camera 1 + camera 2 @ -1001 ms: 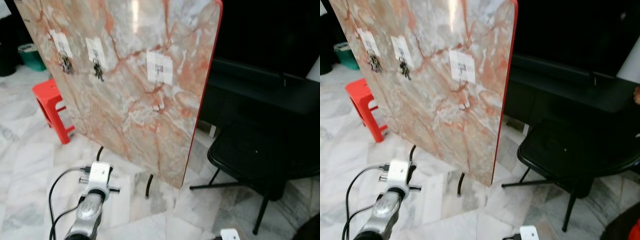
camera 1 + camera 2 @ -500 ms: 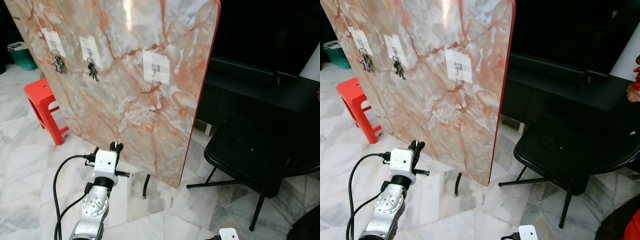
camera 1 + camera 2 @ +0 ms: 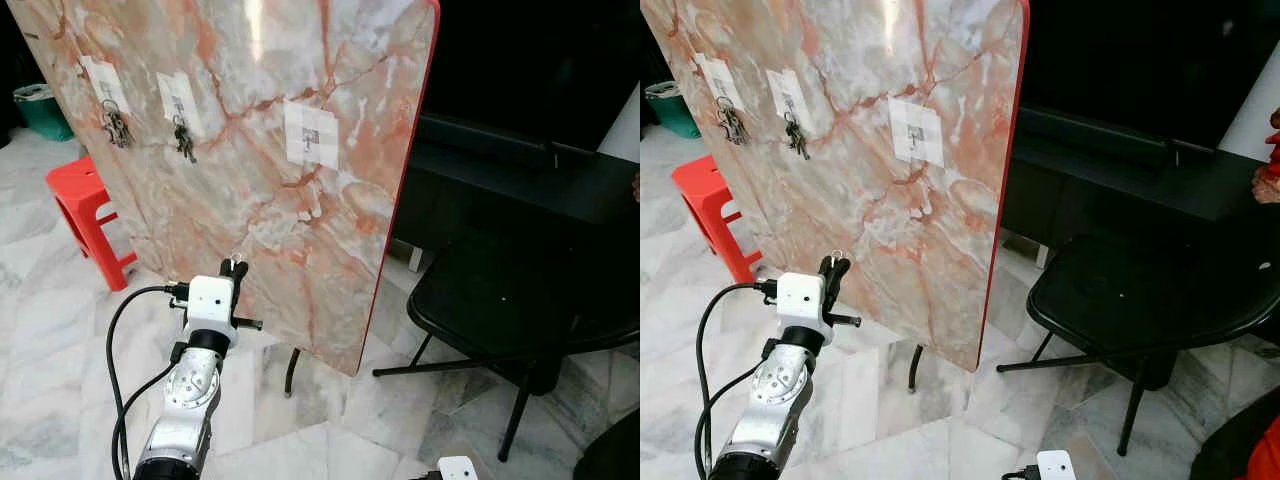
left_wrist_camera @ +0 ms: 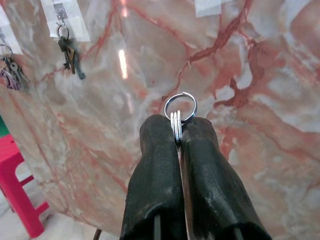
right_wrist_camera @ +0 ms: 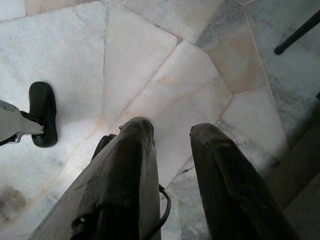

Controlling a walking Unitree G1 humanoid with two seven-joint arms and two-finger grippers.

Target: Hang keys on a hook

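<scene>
Tilted marble board [image 3: 250, 150] (red-edged) stands on pale stone floor [image 3: 60, 330].

Red stool [image 3: 85, 215] beside the marble board; black chair [image 3: 520, 305] on the pale tiled floor [image 3: 50, 330].

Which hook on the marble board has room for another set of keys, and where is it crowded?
The free spot is the right hook, with bare marble board around it up to the red edge. The two left hooks are crowded: each carries keys. The left gripper, pinching a key ring, is below and left of the free hook.
</scene>
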